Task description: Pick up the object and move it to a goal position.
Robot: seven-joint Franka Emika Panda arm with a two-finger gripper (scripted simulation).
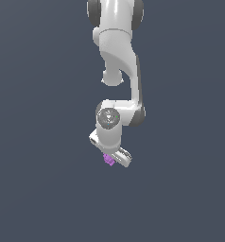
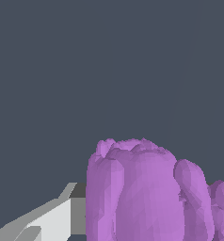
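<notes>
one white arm reaching down, claw (image 1: 112, 158) around purple object (image 1: 108, 160)

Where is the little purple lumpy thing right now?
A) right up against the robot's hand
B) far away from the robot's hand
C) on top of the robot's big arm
A: in the exterior view the purple lumpy object sits right against the white hand, and it looms large in the wrist view.

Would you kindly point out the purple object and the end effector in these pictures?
purple object (image 2: 147, 197): wrist view, on its ridged, rounded front.
purple object (image 1: 108, 160): exterior view, on the part peeking out beneath the end effector.
end effector (image 1: 118, 156): exterior view, white underside.
</notes>
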